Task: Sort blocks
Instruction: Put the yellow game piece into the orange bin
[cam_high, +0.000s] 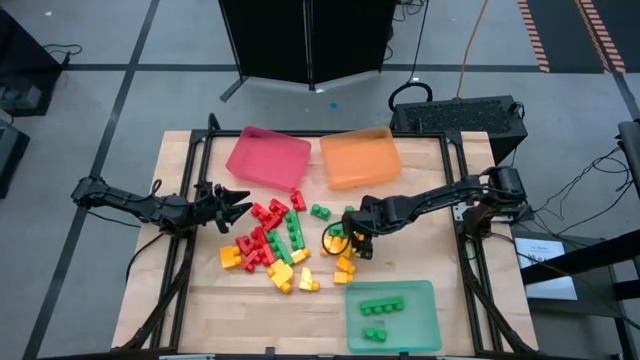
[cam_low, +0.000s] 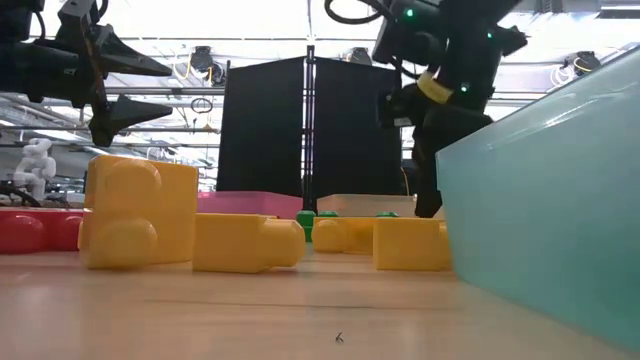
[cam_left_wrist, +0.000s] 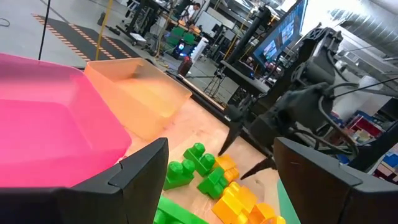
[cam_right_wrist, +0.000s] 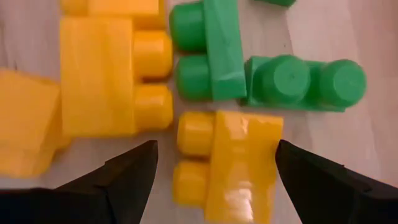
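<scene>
Over yellow blocks (cam_right_wrist: 227, 165), right end effector (cam_right_wrist: 214, 163) agape.

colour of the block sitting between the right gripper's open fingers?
Yellow. The block lies between the open fingers of the right gripper; right wrist view shows it best.

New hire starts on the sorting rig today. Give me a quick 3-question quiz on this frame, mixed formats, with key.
1. True or false: the green tray already holds green blocks.
2. Multiple choice: the right gripper, jaws open, is poised over a) a red block, b) a yellow block, c) the orange tray.
3. Fill in: the left gripper waits open beside the pile, near the ___ tray.

Key: 1 true; 2 b; 3 red.
</scene>
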